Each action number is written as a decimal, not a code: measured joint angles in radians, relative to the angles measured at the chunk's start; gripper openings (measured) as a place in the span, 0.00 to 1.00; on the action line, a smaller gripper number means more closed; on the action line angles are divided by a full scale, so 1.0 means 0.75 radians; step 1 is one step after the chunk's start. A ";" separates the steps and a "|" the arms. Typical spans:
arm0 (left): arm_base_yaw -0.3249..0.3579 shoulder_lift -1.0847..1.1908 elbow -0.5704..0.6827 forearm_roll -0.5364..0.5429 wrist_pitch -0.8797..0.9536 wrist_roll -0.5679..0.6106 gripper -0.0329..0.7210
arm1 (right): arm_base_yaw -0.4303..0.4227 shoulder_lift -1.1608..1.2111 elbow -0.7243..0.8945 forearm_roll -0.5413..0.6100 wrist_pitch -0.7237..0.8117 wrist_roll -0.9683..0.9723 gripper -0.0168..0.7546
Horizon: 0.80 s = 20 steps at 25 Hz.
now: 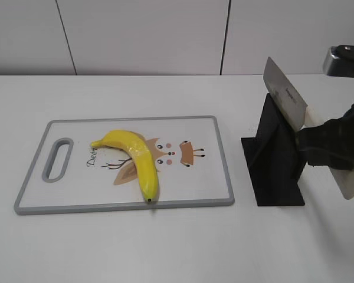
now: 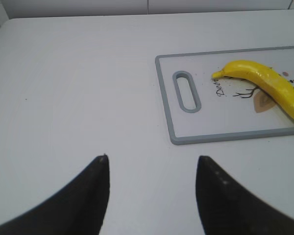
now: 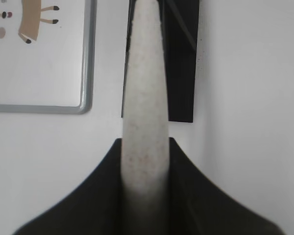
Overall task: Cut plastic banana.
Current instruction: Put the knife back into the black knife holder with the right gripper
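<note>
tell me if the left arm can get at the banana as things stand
Probably yes: the left tool is open over bare table, and nothing stands between it and the banana on the board.

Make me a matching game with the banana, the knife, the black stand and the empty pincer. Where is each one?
Things:
1. plastic banana
2. knife
3. black stand
4. left pincer

Places or states:
A. gripped by the right pincer
B. open above the bare table
C. lying on the cutting board
D. standing on the table, right of the board

Pairs: 1-C, 2-A, 3-D, 4-B
</note>
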 joint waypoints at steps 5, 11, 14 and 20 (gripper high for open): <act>0.000 0.000 0.000 0.000 0.000 0.000 0.72 | 0.000 -0.015 0.000 -0.006 -0.036 0.078 0.24; 0.000 0.000 0.000 0.003 0.000 0.000 0.70 | 0.000 -0.036 0.000 -0.009 -0.038 0.099 0.24; 0.000 0.000 0.000 0.003 0.000 0.000 0.69 | 0.000 -0.036 0.000 -0.010 -0.038 0.098 0.24; 0.000 0.000 0.000 0.003 0.000 0.000 0.68 | 0.000 0.057 0.000 -0.010 -0.027 0.098 0.24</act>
